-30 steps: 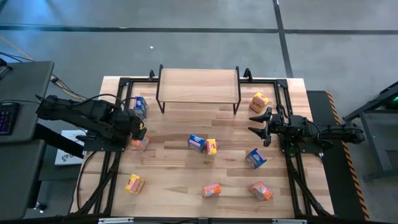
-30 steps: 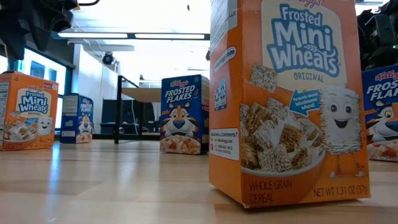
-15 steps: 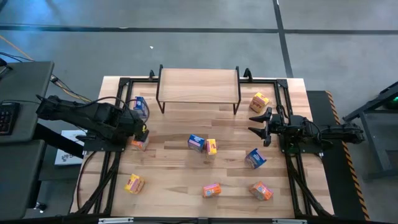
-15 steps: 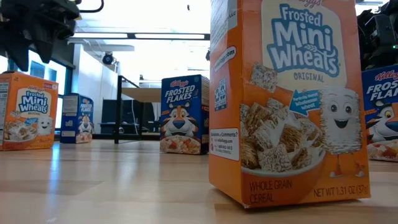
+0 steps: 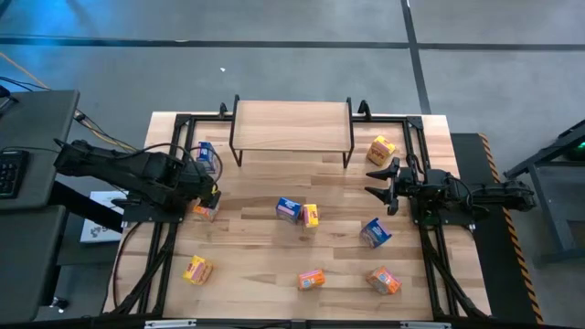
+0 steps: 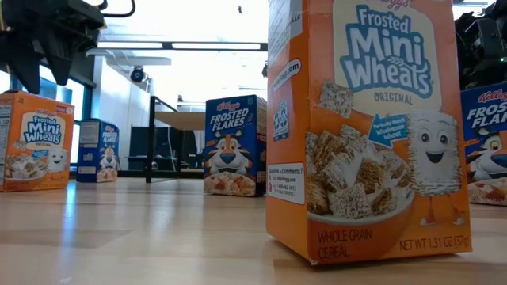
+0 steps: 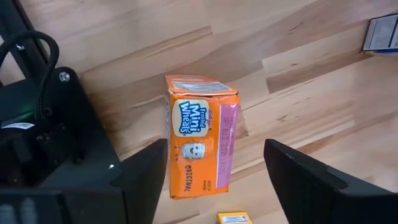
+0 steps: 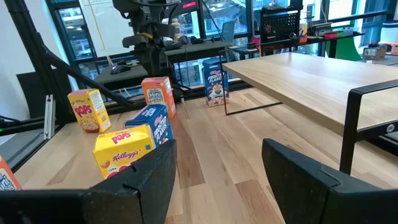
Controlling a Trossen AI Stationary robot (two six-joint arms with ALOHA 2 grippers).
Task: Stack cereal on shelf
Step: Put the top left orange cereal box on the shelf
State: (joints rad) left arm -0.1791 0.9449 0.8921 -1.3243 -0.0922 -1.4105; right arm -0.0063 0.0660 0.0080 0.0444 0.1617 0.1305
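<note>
Left hand (image 7: 214, 165), fingers spread, poised over the upright orange cereal box (image 7: 198, 134) at desk's nine o'clock, ready to grasp; right hand (image 5: 376, 182) open, waiting at three o'clock; shelf (image 5: 291, 124) bare.

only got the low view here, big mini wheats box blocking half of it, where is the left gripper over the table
Observer: The left gripper hovers above an orange Mini-Wheats box near the table's left edge, as the high view shows.

Operator: is it holding that box

Observer: No. In the left wrist view the box stands on the wood with the open fingers on either side of it, not touching.

Operator: anything on the shelf yet

Observer: The high view shows the shelf with a bare top.

Operator: and the right arm

Observer: The right gripper waits open by the table's right edge, near a yellow box.
</note>
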